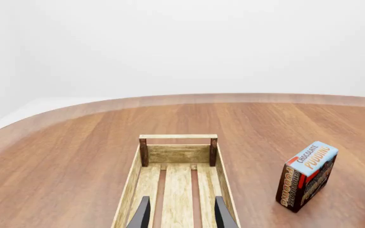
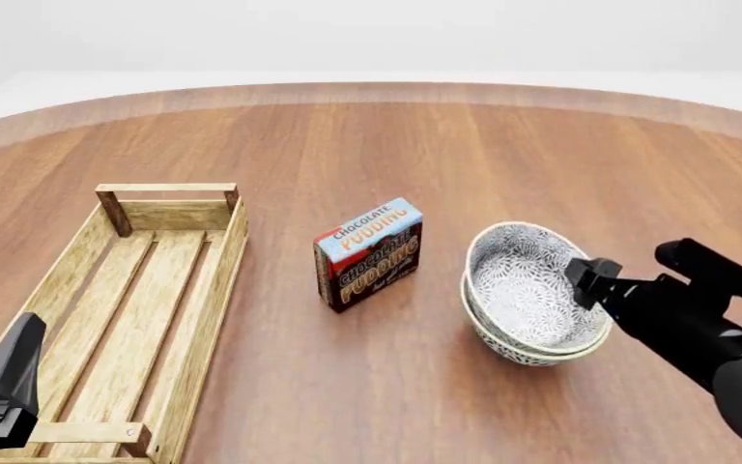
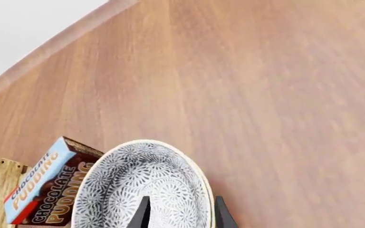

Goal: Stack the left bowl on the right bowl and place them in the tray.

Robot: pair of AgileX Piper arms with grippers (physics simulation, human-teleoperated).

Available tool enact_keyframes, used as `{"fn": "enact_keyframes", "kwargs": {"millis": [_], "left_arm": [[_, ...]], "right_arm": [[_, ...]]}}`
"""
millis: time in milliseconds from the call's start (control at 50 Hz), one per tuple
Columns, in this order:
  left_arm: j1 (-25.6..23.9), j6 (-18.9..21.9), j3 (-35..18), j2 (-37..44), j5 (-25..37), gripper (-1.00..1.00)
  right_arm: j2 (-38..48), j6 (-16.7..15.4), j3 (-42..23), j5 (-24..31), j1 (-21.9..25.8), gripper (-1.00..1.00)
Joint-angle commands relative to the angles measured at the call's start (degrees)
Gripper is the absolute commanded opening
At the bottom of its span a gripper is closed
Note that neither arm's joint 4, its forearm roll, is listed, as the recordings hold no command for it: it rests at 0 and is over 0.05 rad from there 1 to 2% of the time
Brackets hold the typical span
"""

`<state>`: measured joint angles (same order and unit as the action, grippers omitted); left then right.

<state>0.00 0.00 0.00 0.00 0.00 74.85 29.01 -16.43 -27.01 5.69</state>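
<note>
Wooden and slatted, the tray (image 2: pixel 204 290) runs up the left of the front frame. The left gripper (image 2: pixel 4 382) sits over its near end at lower left, jaws apart with only bare slats between them in its wrist view, holding nothing. At centre the pudding box (image 2: pixel 368 253) stands on edge on the table (image 2: pixel 345 145), between tray and bowls. Right of centre the left bowl (image 2: pixel 532 285) is nested in the right bowl (image 2: pixel 526 350), the pair resting on the table. The right gripper (image 2: pixel 586 280) is open at the stack's right rim, one finger inside and one outside; the jaws stand wide apart, not yet closed on that rim.

Judging from this, the rim pinch is the weak point: the stack would hang off one edge, so it could rotate or slip from the jaws in transit, or the upper bowl could slide out. The box lies on the straight path to the tray; a low carry would knock it over.
</note>
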Motion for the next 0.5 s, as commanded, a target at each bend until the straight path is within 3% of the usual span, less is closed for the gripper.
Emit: {"fn": "enact_keyframes", "kwargs": {"millis": [20, 240, 360, 500], "left_arm": [[0.0, 0.0, 0.0, 0.0, 0.0, 1.0], [0.0, 0.0, 0.0, 0.0, 0.0, 1.0], [0.0, 0.0, 0.0, 0.0, 0.0, 1.0], [0.0, 0.0, 0.0, 0.0, 0.0, 1.0]], "right_arm": [[-1.11, -0.42, -0.17, 0.77, 0.19, 1.0], [-3.81, -0.62, -0.42, 2.72, 0.8, 1.0], [-8.91, -1.08, -0.95, 7.14, -0.48, 1.0], [-12.14, -1.19, 0.72, 8.2, -1.62, 1.0]]}}
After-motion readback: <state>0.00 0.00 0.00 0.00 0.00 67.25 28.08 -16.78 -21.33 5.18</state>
